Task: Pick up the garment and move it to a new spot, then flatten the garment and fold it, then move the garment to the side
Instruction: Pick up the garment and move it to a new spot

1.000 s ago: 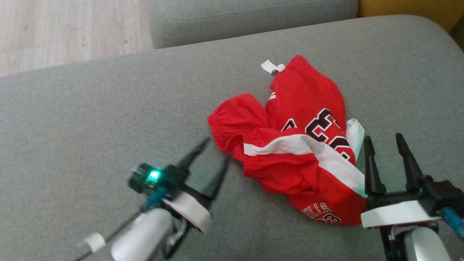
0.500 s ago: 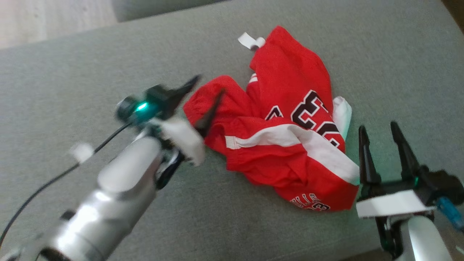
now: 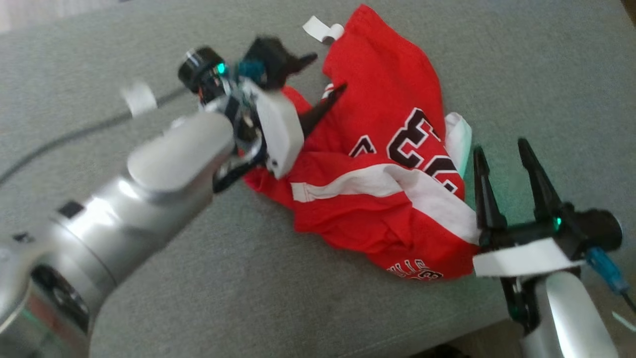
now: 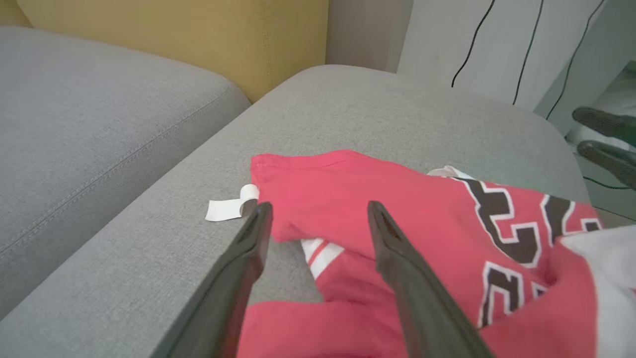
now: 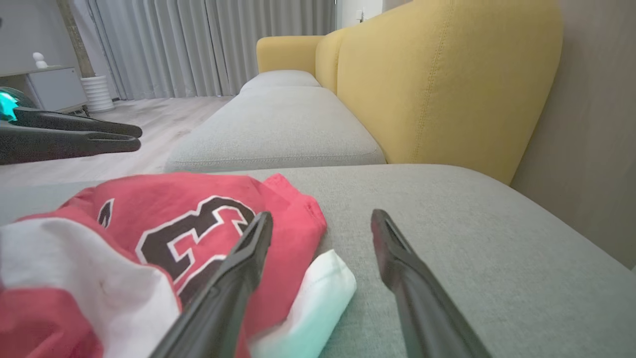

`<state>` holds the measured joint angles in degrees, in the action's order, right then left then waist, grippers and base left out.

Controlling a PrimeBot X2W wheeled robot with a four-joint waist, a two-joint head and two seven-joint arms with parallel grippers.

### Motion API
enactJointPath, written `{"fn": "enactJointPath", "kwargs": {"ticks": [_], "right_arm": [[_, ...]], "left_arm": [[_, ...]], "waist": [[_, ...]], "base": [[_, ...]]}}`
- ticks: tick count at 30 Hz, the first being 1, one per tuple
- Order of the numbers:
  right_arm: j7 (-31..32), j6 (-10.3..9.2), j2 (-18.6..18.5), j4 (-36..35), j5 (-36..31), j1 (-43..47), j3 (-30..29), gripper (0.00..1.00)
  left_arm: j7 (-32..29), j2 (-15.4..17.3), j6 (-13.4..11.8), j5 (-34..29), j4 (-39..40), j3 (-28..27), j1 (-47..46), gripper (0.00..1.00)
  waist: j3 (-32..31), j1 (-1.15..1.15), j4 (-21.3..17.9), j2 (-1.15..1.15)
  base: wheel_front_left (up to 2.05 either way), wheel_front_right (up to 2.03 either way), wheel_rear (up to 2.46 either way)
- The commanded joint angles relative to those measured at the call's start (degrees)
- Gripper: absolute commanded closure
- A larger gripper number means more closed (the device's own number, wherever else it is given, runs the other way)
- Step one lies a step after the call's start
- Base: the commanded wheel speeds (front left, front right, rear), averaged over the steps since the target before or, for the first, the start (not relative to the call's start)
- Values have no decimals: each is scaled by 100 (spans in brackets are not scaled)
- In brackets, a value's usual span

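Garment (image 3: 392, 114) crumpled, part hidden behind blurred, spread left gripper (image 3: 330, 73); right gripper (image 3: 500, 146) likewise spread

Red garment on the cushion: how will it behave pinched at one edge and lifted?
Likely floppy: the red garment lies crumpled in overlapping folds, so it should drape and unfurl. Probably light, being thin cloth. It may drag on the textured grey cushion.

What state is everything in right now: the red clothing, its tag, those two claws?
garment: crumpled on the grey cushion, not held.
white tag: lying on the cushion by the garment's edge.
left gripper: open, empty, over the garment's edge.
right gripper: open, empty, beside the garment.
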<state>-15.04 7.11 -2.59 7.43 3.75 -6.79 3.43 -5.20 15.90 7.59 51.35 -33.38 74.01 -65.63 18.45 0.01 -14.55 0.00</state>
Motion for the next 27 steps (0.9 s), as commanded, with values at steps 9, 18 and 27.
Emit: {"fn": "enactJointPath", "kwargs": {"ticks": [9,18,27], "right_arm": [[4,37,-29,-144,238,-378,374,0],[4,37,-29,-188,530,-525,436,0],[4,37,-29,-235,764,-659,582,0]], "left_arm": [[-842,170,-10,567,40,-70,-1108,0],[-1767,209,-10,601,-162,-67,-1234,0],[-3155,640,-10,626,573,-66,-914,0]], "waist": [[393,-1,-434,0],[881,-1,-785,0],[1154,-1,-971,0]], "base": [[0,0,0],[0,0,0],[0,0,0]]}}
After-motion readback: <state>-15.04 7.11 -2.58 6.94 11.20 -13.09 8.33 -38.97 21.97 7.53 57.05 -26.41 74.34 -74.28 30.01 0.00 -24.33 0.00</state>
